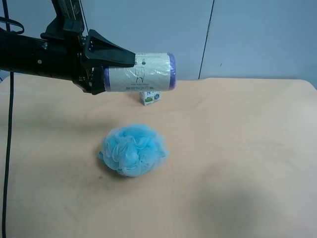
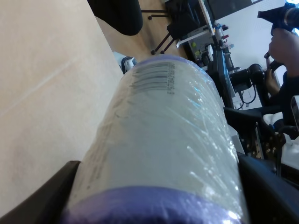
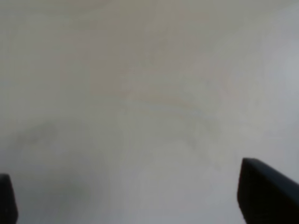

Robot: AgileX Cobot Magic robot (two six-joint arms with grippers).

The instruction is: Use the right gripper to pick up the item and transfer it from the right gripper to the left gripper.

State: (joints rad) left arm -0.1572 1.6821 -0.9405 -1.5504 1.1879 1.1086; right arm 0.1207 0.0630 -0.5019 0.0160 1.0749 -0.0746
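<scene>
The left gripper (image 1: 111, 72), on the arm at the exterior high view's left, has its jaws pinching the cylinder (image 1: 143, 72) by one purple end. The cylinder lies level in the air, off the surface (image 1: 237, 148), up beyond the blue bath puff (image 1: 132, 149). Its free end points away from the arm. A small milk carton (image 1: 150, 96) stands on the surface behind the puff, below the cylinder. The right gripper (image 3: 125, 170) has its jaws spread wide, with only pale surface between its dark fingers (image 3: 266, 191).
</scene>
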